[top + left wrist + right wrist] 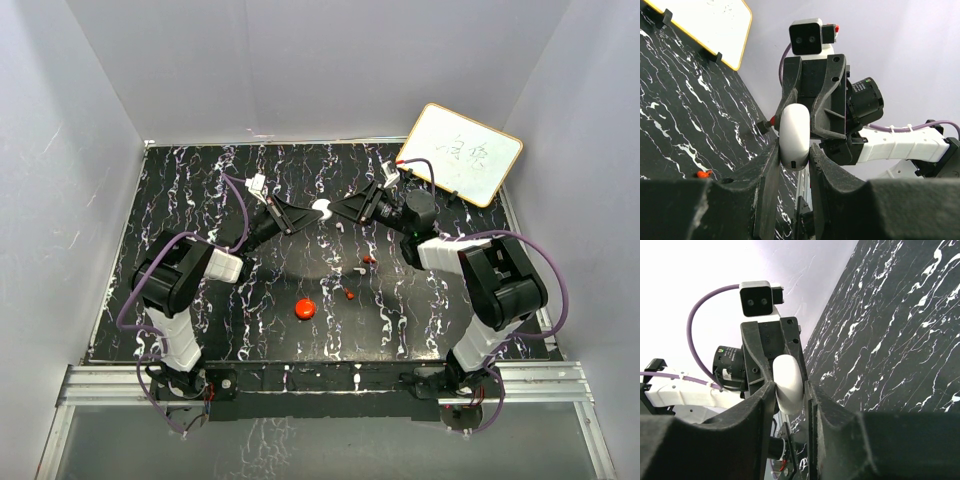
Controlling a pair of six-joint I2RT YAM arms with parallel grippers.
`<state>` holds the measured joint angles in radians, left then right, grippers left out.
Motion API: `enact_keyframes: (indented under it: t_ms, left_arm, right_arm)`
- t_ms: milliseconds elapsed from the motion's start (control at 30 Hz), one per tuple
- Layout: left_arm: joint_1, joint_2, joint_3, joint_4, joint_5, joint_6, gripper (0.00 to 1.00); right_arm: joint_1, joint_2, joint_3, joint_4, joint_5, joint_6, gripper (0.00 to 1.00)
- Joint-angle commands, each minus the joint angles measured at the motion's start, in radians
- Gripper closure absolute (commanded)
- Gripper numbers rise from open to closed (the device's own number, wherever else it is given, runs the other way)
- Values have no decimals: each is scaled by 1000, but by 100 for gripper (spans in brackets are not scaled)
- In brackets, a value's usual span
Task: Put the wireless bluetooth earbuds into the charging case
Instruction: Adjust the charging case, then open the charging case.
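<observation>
The white charging case (321,208) hangs above the middle of the table, pinched from both sides. My left gripper (305,213) is shut on its left end; in the left wrist view the case (794,135) sits clamped between the two fingers of the left gripper (794,152). My right gripper (338,208) grips the opposite end, and the case (789,382) fills the gap of the right gripper (790,390). Two tiny red things (369,259) (349,295) and two whitish earbuds (358,270) lie on the table below. One red thing (702,174) shows in the left wrist view.
A red round puck (305,308) lies on the black marbled table (200,190) nearer the bases. A whiteboard (460,153) leans at the back right corner. White walls enclose the table on three sides.
</observation>
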<state>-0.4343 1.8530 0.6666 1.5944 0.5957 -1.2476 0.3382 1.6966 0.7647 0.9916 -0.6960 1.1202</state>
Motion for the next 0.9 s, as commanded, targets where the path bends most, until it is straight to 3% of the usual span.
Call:
enact_keyframes:
  t_ms: [0,167,400,667,867]
  left_arm:
    - [-4,-49,19,191,16,-15,100]
    - [-4,-49,24,192,18,-18,100]
    - [-4,-60,52,192,32,-14,100]
    - [-4,-76,93,193,52,-15,100]
    - [-4,-73,129,193,42,-34,100]
  right_arm:
    - [-5,-45,-9,84,-9,10,76]
    - [-7,-36,-16,114,-14,32,85]
    - [-18,6,-27,200,-24,108,89]
    - [-37,188,-30,597,-59,412,92]
    - [-38,272,2,683,-43,504,92]
